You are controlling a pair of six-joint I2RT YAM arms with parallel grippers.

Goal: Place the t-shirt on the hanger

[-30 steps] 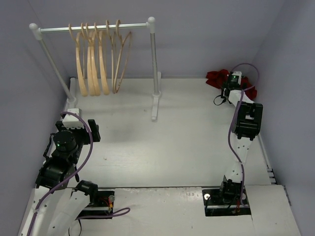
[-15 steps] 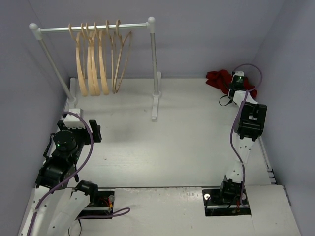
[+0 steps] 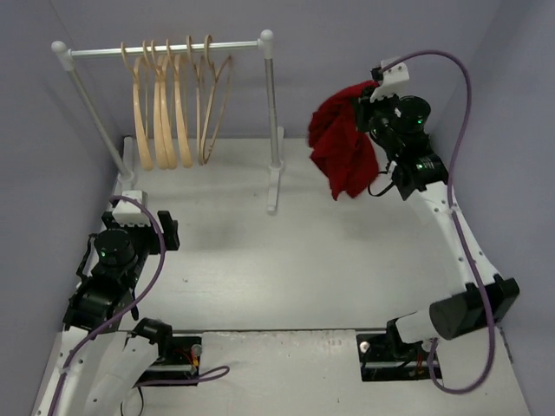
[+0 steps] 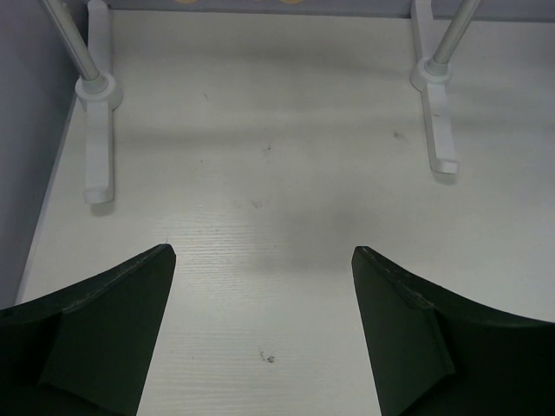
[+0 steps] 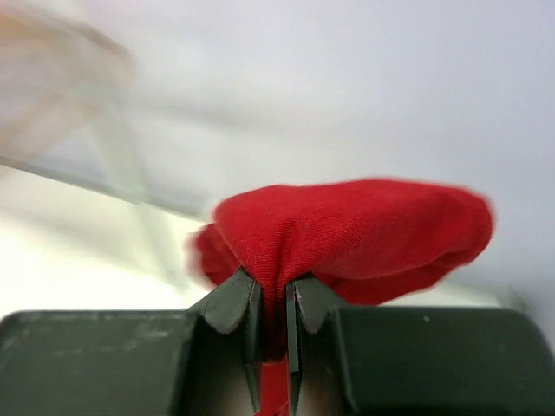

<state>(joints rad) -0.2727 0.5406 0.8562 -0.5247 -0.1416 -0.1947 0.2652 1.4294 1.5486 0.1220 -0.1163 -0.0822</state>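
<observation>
Dangling above the white table (image 3: 286, 251) at one o'clock, bunched in the right gripper (image 5: 273, 299)'s closed jaws: plain dark-red cloth t-shirt (image 3: 345, 152), not yet on any pale bent-wood hanger (image 3: 166, 147) at eleven o'clock; left gripper (image 4: 262, 253) at eight o'clock gaping, empty.

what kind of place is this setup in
Probably a robot lab test cell: white table boxed in by plain walls, left arm and right arm bolted at its edge, small rail stand of wooden hangers.
</observation>
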